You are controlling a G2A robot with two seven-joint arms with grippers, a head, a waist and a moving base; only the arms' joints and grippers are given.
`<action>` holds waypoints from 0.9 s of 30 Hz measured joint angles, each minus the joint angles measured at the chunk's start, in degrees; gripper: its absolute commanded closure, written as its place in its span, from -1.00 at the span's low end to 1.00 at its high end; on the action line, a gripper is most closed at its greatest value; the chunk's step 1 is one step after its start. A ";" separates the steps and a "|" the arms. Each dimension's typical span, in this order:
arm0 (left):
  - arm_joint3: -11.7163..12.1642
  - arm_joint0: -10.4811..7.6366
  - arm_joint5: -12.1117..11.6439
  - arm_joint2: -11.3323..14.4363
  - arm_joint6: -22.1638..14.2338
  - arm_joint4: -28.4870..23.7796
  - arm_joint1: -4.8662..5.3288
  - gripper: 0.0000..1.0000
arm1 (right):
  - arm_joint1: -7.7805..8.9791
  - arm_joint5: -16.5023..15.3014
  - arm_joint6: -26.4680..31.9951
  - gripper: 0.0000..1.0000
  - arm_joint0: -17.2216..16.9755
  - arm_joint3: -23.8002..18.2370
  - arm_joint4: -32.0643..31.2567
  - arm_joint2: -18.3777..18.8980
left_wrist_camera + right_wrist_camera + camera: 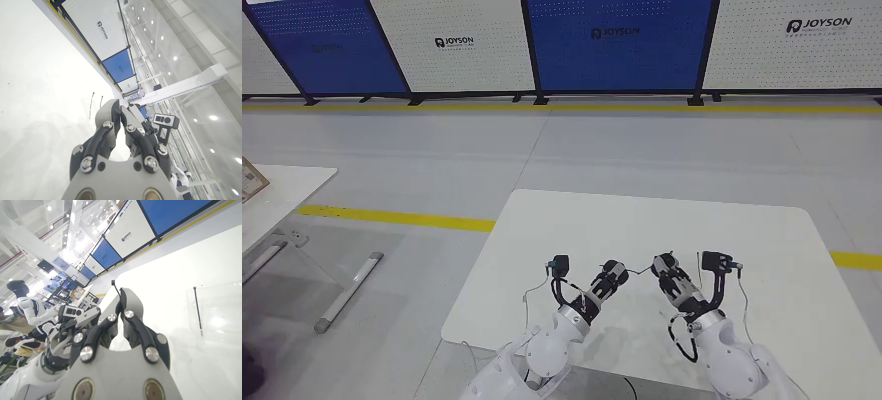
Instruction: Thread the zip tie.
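Table (662, 215): white top, rounded corners, plain matte surface, standing on grey floor (442, 150) with yellow line.

On it:
- Pair of loose zip ties (91, 105), black, thin, side by side, roughly parallel, not touching, heads at far ends. Lower end of one hidden.
- Clear sheet (217, 306), rectangular, flat on top, edges faint.
- Single loose zip tie (197, 311), black, straight, lying on clear sheet.
- Few small dark specks (8, 83), well apart from ties.

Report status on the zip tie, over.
Right gripper shut on zip tie, head poking out. Left gripper shut, close by. Spare ties lying on table.
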 measured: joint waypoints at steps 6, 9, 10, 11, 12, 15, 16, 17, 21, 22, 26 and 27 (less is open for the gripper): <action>0.00 0.00 0.00 0.00 0.00 0.00 0.00 1.00 | -0.16 -1.58 1.02 1.00 -0.01 0.31 2.22 0.21; 0.00 0.00 0.00 0.00 0.00 0.00 0.00 1.00 | -0.21 -1.80 0.58 1.00 -0.26 0.34 2.40 0.44; 0.00 0.00 0.00 0.00 0.00 0.00 0.00 1.00 | -0.22 -1.89 0.47 1.00 -0.37 0.33 2.43 0.54; 0.00 0.00 0.00 0.00 0.00 0.00 0.00 1.00 | -0.23 -1.94 0.39 1.00 -0.46 0.30 2.42 0.60; 0.00 0.00 0.00 0.00 0.00 0.00 0.00 1.00 | -0.24 -1.96 0.18 1.00 -0.55 0.27 2.31 0.67; 0.00 0.00 0.00 0.00 0.00 0.00 0.00 1.00 | -0.32 -1.83 -1.71 1.00 -1.11 0.07 1.35 0.81; 0.00 0.00 0.00 0.00 0.00 0.00 0.00 1.00 | -0.36 -1.87 -2.68 1.00 -1.39 -0.01 1.07 0.88; 0.00 0.00 0.00 0.00 0.00 0.00 0.00 1.00 | -0.39 -1.97 -3.40 1.00 -1.60 -0.07 0.85 0.95; 0.00 0.00 0.00 0.00 0.00 0.00 0.00 1.00 | -0.49 -2.50 -6.00 1.00 -2.74 -0.56 0.12 1.10; 0.00 0.00 0.00 0.00 0.00 0.00 0.00 1.00 | -0.52 -2.58 -6.49 1.00 -3.07 -0.71 -0.12 1.12; 0.00 0.00 0.00 0.00 0.00 0.00 0.00 1.00 | -0.60 -2.87 -7.52 1.00 -3.85 -1.01 -0.85 1.06; 0.00 0.00 0.00 0.00 0.00 0.00 0.00 1.00 | -0.62 -2.87 -7.70 1.00 -3.96 -1.02 -1.08 1.03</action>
